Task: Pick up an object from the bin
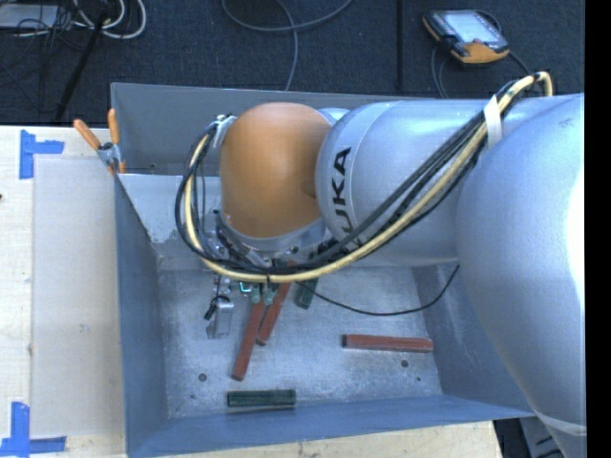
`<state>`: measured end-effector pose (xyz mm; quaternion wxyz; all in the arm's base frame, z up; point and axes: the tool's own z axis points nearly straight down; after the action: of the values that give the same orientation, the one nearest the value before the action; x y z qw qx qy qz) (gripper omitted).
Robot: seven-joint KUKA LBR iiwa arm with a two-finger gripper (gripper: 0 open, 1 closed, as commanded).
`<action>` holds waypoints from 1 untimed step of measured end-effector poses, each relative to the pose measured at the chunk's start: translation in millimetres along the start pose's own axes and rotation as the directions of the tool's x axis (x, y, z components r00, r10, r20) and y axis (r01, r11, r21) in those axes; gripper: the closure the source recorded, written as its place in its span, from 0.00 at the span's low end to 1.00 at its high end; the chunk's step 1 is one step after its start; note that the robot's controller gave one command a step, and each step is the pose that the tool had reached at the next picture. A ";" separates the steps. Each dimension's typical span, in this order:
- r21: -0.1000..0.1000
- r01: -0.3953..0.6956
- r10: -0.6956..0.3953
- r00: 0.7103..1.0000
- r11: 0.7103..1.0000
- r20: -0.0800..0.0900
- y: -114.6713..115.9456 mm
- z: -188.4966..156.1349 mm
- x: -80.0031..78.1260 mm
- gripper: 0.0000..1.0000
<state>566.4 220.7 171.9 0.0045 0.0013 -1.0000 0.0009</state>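
Dark floor (315,55) beyond the bin's far edge, with loose cables (258,8) and an orange-edged handheld device (466,34) lying on it. Grey metal bin (143,351), speckled bottom. I have the gripper (253,294) low over the bin's middle, left of centre, under the arm's orange cover (272,170). I cannot tell the jaw state. Right below it is a red-brown stick (250,342), slanting toward the near edge. A second red-brown stick (387,343) lies flat nearer the right wall. A dark green bar (261,399) lies along the near edge.
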 end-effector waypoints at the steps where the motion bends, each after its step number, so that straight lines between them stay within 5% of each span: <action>1: -0.001 -0.004 0.004 1.000 1.000 0.007 -0.8 -4.3 -2.0 0.00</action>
<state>568.4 219.9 176.2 0.0008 -0.0004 -1.0000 0.0001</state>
